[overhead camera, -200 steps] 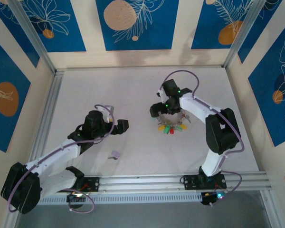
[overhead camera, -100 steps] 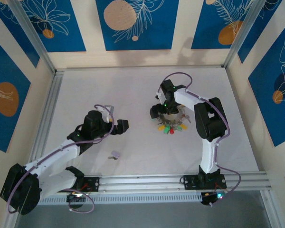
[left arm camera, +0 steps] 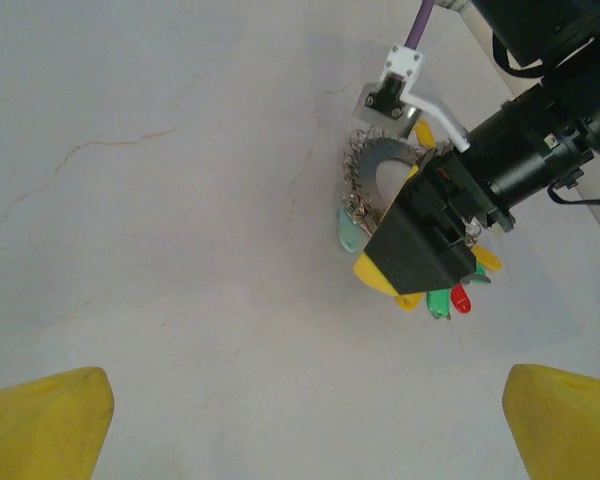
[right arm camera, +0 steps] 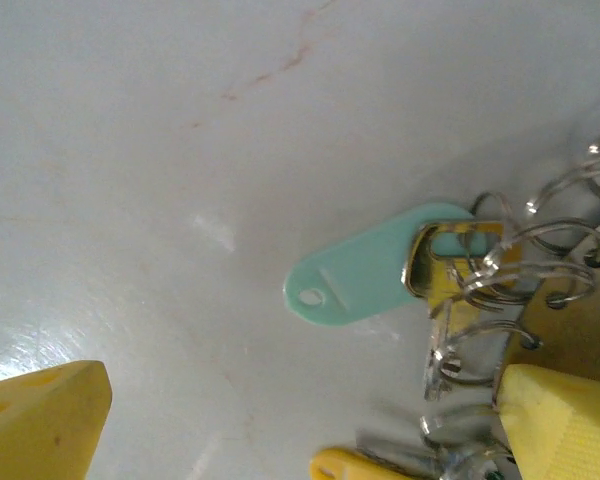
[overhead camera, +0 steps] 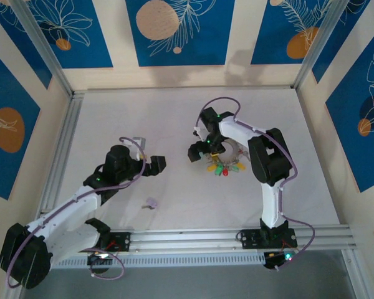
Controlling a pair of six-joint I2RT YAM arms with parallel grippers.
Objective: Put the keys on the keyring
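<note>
The keyring [left arm camera: 370, 165] lies flat on the surface [overhead camera: 174, 118], with its keys [overhead camera: 222, 168] fanned toward the near edge. One pale green key [right arm camera: 355, 275] points its holed end away from the ring, its long axis slanting. It sits just ahead of the spread right jaws. A lilac key [overhead camera: 151, 202] lies well apart from the ring, by the left jaws, which are also spread.

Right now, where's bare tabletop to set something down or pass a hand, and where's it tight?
Bare: the far table strip along the back wall; the near patch between the keyring and the front rail, right of the lilac key. Tight: around the keyring, where the open right gripper crowds the keys, and the gap to the left gripper.
</note>
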